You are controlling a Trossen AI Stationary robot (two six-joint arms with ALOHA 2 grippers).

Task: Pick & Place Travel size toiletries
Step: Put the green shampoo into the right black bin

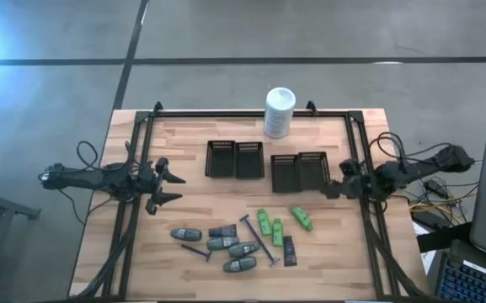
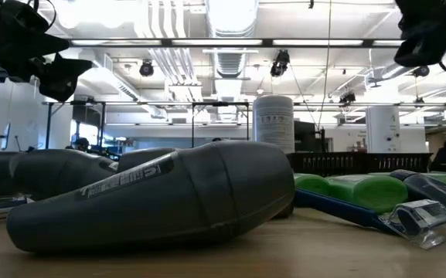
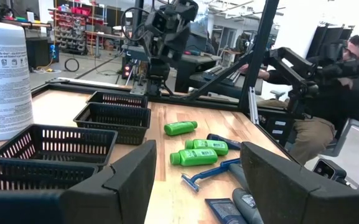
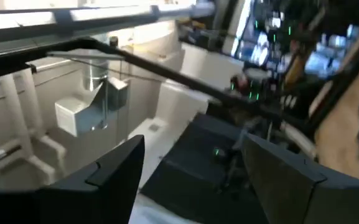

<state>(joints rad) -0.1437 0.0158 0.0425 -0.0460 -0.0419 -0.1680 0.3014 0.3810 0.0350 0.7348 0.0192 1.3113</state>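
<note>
The toiletries lie loose on the near half of the table. Among them are several grey oval bottles (image 1: 223, 244) (image 2: 168, 193), three green bottles (image 1: 277, 227) (image 3: 193, 157), two dark-blue razors (image 1: 259, 239) (image 3: 207, 177) and two black flat tubes (image 1: 289, 250). My left gripper (image 1: 173, 187) hovers open at the table's left side, pointing right, left of and above the items. My right gripper (image 1: 333, 187) is open at the right side, close beside the right pair of trays. Neither holds anything.
Two pairs of black slotted trays (image 1: 234, 158) (image 1: 299, 171) stand mid-table, also seen in the left wrist view (image 3: 114, 109). A tall white container (image 1: 279, 112) (image 3: 2, 74) stands at the far edge. A black frame (image 1: 226, 114) rims the table. A person (image 3: 347, 68) sits beyond the right side.
</note>
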